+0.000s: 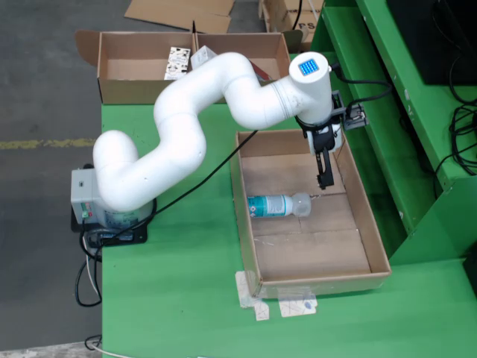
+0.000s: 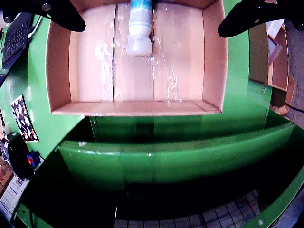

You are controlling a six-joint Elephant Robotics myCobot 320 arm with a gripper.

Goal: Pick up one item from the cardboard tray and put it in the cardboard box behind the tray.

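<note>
A clear plastic bottle [image 1: 277, 205] with a teal label lies on its side on the floor of the cardboard tray [image 1: 313, 253], its cap end toward the right in the fixed view. My gripper [image 1: 322, 185] hangs over the tray just right of and beyond the cap, apart from the bottle. In the wrist view the two black fingers [image 2: 57, 14] are spread wide at the top corners, so the gripper [image 2: 151, 28] is open and holds nothing. The bottle [image 2: 141, 26] shows between them, above the tray's wall [image 2: 213, 57]. The cardboard box [image 1: 127, 89] stands behind the tray.
The box holds a patterned white packet [image 1: 177, 63] and a small white carton [image 1: 203, 56]. A green frame [image 1: 387, 82] with black cables runs along the tray's right side. The arm's base [image 1: 93, 198] stands at the table's left edge. Tape [image 1: 287, 304] fixes the tray's front corner.
</note>
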